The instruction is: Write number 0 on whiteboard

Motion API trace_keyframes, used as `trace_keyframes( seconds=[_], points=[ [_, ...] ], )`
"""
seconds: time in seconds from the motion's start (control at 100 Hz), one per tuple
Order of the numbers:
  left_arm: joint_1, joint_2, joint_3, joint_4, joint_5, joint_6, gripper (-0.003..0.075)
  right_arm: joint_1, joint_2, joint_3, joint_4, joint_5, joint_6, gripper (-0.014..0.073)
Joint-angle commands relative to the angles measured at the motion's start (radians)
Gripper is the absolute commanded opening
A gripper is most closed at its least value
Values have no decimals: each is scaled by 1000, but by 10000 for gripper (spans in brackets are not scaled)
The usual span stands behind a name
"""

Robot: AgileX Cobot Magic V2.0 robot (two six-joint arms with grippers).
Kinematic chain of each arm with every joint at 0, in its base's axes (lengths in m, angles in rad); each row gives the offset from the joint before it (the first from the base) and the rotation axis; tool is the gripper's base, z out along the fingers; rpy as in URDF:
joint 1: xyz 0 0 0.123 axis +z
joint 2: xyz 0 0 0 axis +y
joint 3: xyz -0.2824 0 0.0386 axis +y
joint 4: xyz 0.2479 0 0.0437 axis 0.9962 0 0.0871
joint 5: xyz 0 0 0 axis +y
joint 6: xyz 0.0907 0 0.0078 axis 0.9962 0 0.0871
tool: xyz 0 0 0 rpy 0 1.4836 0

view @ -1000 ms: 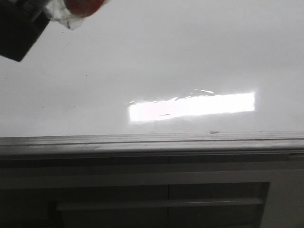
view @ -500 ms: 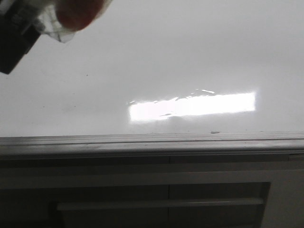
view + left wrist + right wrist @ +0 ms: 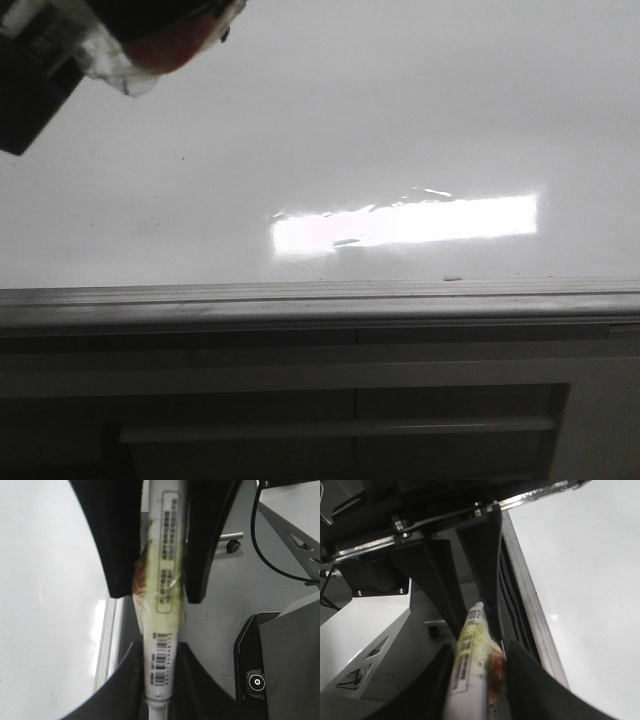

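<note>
Left claw (image 3: pixel 160 587) has its black fingers (image 3: pixel 120 545) pinched tight on a white marker (image 3: pixel 162 630), label and barcode facing out, a bit of clear tape with a reddish smear wrapped round the barrel. From the front, that claw (image 3: pixel 60 50) sits at the top left corner, hanging over the whiteboard (image 3: pixel 400 120) with the taped red patch showing. The board is glossy and bare of ink where I can see it; no number 0 on it, only a bright rectangular glare patch (image 3: pixel 405 223) near its lower edge. The grey metal rail (image 3: pixel 320 300) runs along that edge, with a dark panel and handle bar (image 3: pixel 335 428) below. Right claw (image 3: pixel 475 665) is also pressed onto a white marker (image 3: pixel 470 660) with a yellowish label, beside the board's rail (image 3: pixel 530 605).
</note>
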Motion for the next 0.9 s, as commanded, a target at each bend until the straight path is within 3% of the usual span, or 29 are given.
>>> trace_keyframes(
  seconds=[0.0, 0.18, 0.32, 0.39, 0.54, 0.61, 0.76, 0.89],
  points=[
    [-7, -13, -27, -59, -26, 7, -20, -2, -10, -37, 36, -44, -7, 79],
    [-7, -13, -27, -61, -26, 7, -20, -2, -10, -37, 39, -44, -7, -57],
    [-7, -13, -27, -79, -26, -6, 0, -2, -10, -37, 39, -51, -7, -69],
    [-7, -13, -27, -114, -26, -13, 92, -2, -12, -37, 39, -66, -7, -69],
    [-7, -35, -27, -174, -35, -103, 426, -19, -33, -33, 40, -112, 13, -68],
    [-7, -65, -27, -174, -37, -144, 502, -45, -55, -25, 40, -113, 13, -68],
    [-5, -172, 12, -165, -86, -197, 437, -119, -130, 31, 40, -127, 40, -55],
    [16, -321, 134, -155, -272, -315, 326, -181, -231, 134, 40, -170, 57, -55]
  ],
)
